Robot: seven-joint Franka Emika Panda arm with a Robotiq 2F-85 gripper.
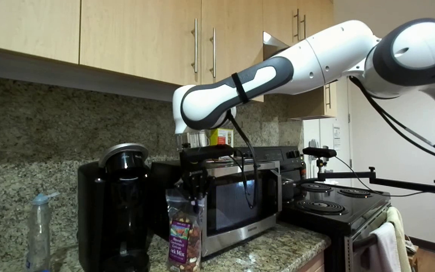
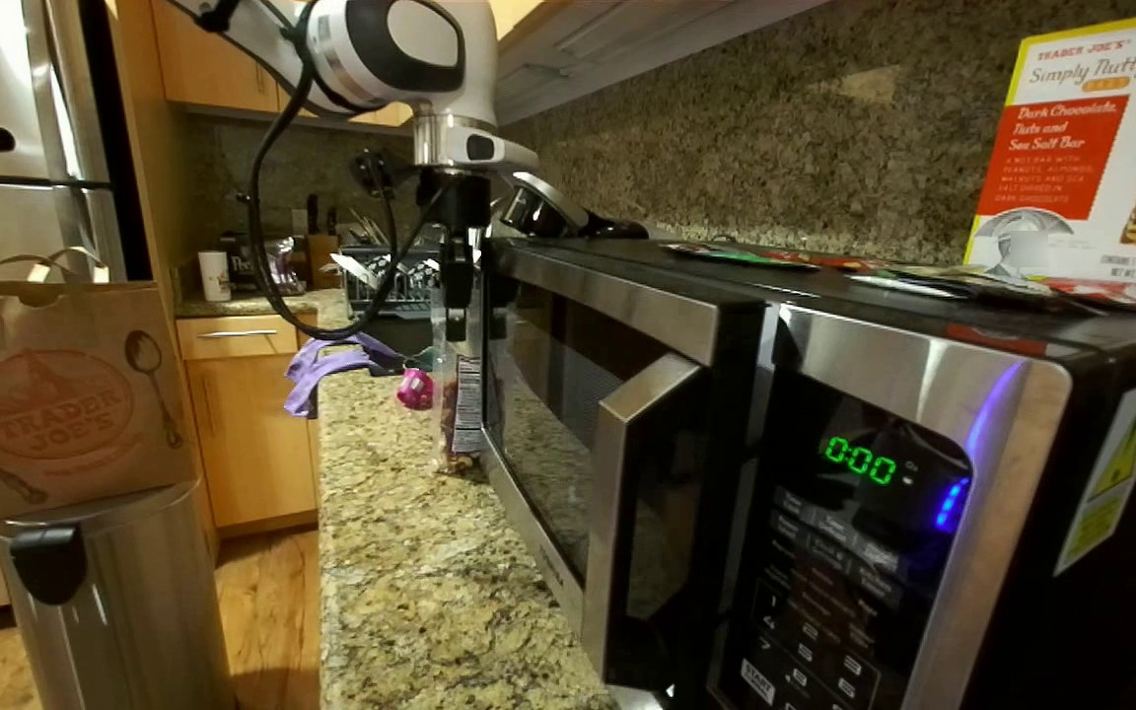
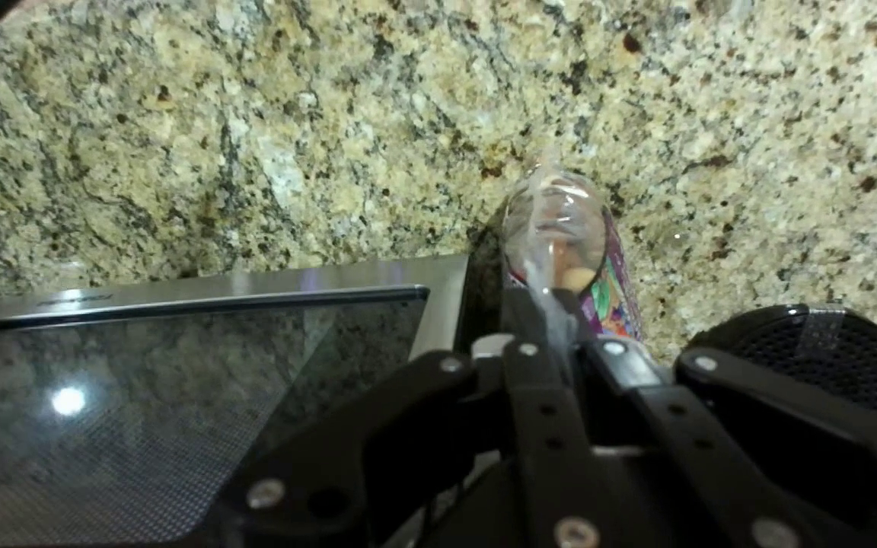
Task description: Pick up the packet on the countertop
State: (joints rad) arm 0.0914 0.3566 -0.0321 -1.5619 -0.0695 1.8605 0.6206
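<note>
Packet (image 1: 182, 236) of nut mix upright, purple label showing in an exterior view; whether its base touches the worktop (image 1: 278, 245) I cannot tell. Gripper (image 3: 551, 303) at the packet's twelve o'clock, pointing down. Jaws pinched together on the packet's clear top; wrist view shows film between them. From the packet, in an exterior view: microwave (image 1: 242, 206) at two o'clock, just beside; yellow-and-white box (image 1: 221, 138) at one, higher; coffee maker (image 1: 113, 211) at ten, near; clear bottle (image 1: 39, 236) at nine, well apart.
</note>
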